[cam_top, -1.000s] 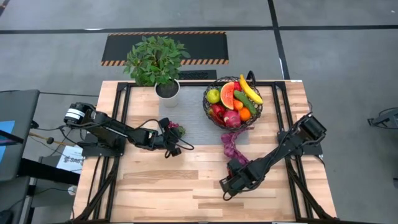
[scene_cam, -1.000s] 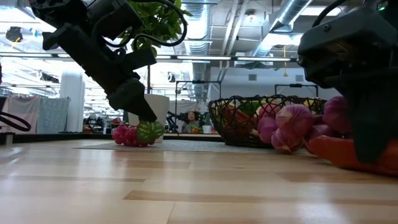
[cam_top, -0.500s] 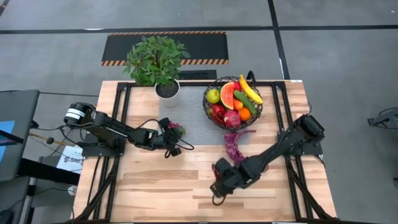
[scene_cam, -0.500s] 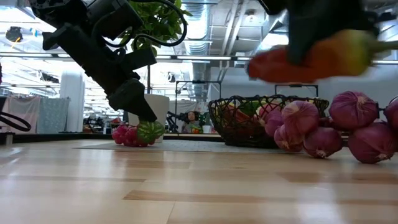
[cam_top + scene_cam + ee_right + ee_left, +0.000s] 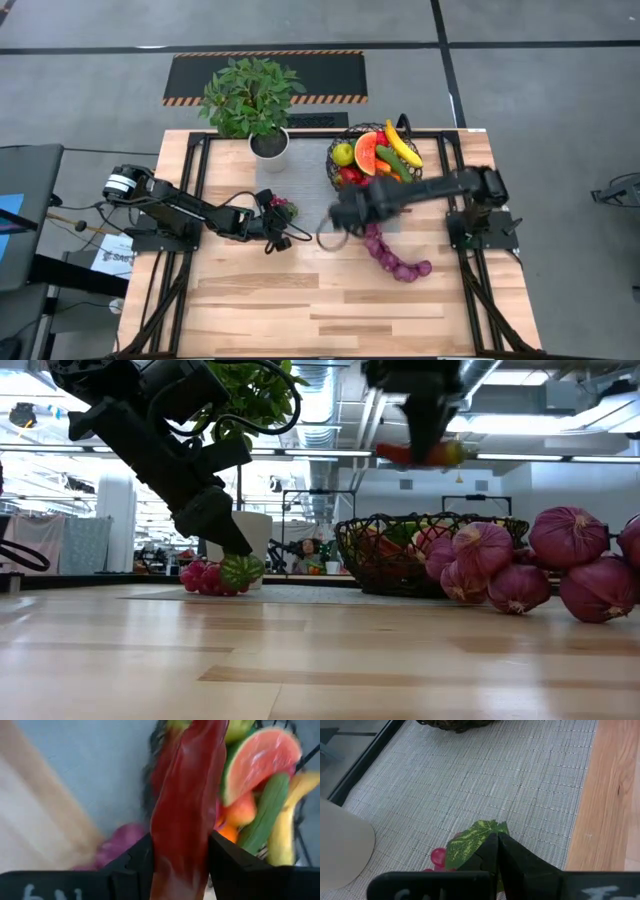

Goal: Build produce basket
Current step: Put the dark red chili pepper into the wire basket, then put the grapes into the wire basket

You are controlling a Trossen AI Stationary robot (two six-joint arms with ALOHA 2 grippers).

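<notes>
The dark wire basket (image 5: 375, 160) stands at the far right on a grey mat and holds watermelon, banana, cucumber, an apple and oranges. My right gripper (image 5: 348, 208) is in the air just in front of it, shut on a red chilli (image 5: 187, 795), which also shows in the low view (image 5: 420, 455). My left gripper (image 5: 280, 213) is low over the mat, shut on the green leaf of a bunch of red grapes (image 5: 200, 575). A string of purple onions (image 5: 395, 258) lies on the wood near the basket. My left gripper pinches the green leaf (image 5: 470, 837) of the grape bunch between its two shut fingers, slanting down from the table's left. The bunch rests on the mat below the fingertips. My right gripper pinches the chilli about its middle (image 5: 182, 845) between its two fingers (image 5: 135, 857), which come from above and lie across it. The chilli hangs about level, lifted well clear of the table.
A leafy plant in a white pot (image 5: 268, 145) stands at the far edge, left of the basket. The grey woven mat (image 5: 310, 195) lies between my two grippers. Bare wood spreads along the near half of the table (image 5: 300, 300).
My right gripper has risen from the near middle of the table with the red chilli and swung toward the far edge, up to the basket's near side. The chilli has gone from the table top to well above it. My left gripper has kept still.
</notes>
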